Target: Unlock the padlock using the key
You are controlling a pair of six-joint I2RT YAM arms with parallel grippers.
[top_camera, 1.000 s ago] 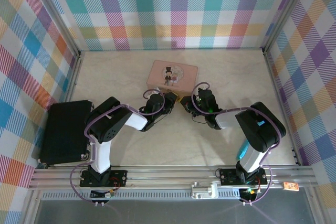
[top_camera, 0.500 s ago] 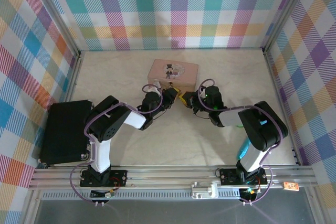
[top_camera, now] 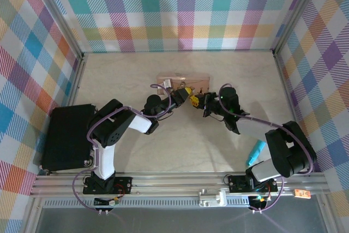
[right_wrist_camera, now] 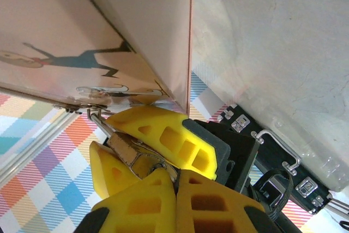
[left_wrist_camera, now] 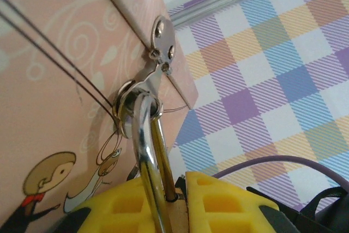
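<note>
Padlock (right_wrist_camera: 123,149), brass-bodied, silver shackle (left_wrist_camera: 146,151) through tin hasp (left_wrist_camera: 158,61), in left pincer (left_wrist_camera: 179,187); key (right_wrist_camera: 162,168) in right pincer (right_wrist_camera: 174,185).

Pale table (top_camera: 185,145); black case (top_camera: 65,135) at left edge; pink tin (top_camera: 199,77) tilted, possibly raised.

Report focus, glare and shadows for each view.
Top external: even soft light, faint shadows beneath the arms, everything sharp. Left wrist: glare streaks along the padlock shackle; the plaid wall behind is slightly soft. Right wrist: the table washes out pale, the pink tin face sits in shade.
</note>
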